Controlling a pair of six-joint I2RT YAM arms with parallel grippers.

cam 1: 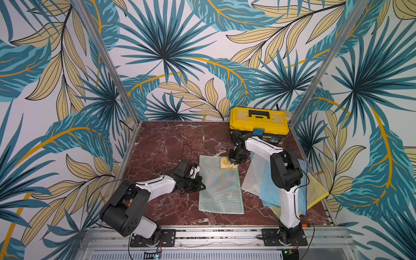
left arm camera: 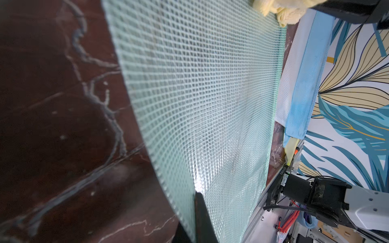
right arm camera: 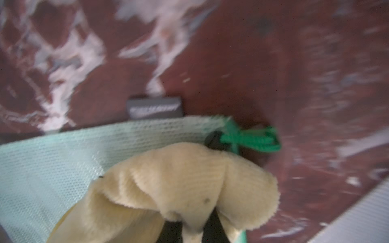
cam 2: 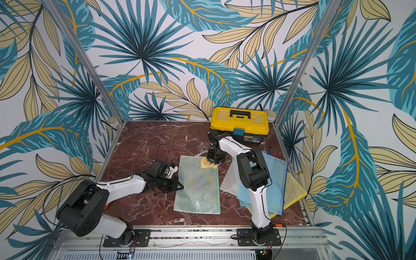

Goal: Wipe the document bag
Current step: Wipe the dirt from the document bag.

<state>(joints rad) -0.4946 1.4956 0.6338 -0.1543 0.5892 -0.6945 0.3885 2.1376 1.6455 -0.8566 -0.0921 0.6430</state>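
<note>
Two robot arms at a green mesh document bag, cloth on its top corner

Top views: dark red marble table [cam 1: 162, 139], leafy wallpaper [cam 1: 157, 56] all round. The document bag [cam 1: 220, 186], pale green mesh, lies flat at ctr of frame, long side running up-down. From lower left the left gripper [cam 1: 202, 186] comes in low, jaws together, tips on the bag's left edge approx halfway down. Can't tell if the edge is pinched or only pressed. In the left wrist view one dark finger [left arm camera: 203, 216] lies over the mesh at btm ctr of frame.

The right gripper [cam 1: 232, 160] reaches down at the bag's upper right, clamped on a crumpled pale yellow cloth [cam 1: 226, 163]. The cloth sits on the bag's upper right corner.

Right wrist view is blurred. Cloth fills btm ctr w/ the bag's edge behind it, a green zip pull [right arm camera: 252, 138] right of ctr and a small dark tag [right arm camera: 154, 107] just above the edge.

Right of the bag, near it, is a pile of other mesh bags [cam 1: 267, 191] in white, blue and yellow, partly behind the right arm. A yellow toolbox [cam 1: 258, 121] stands at the back, upper right of the table
</note>
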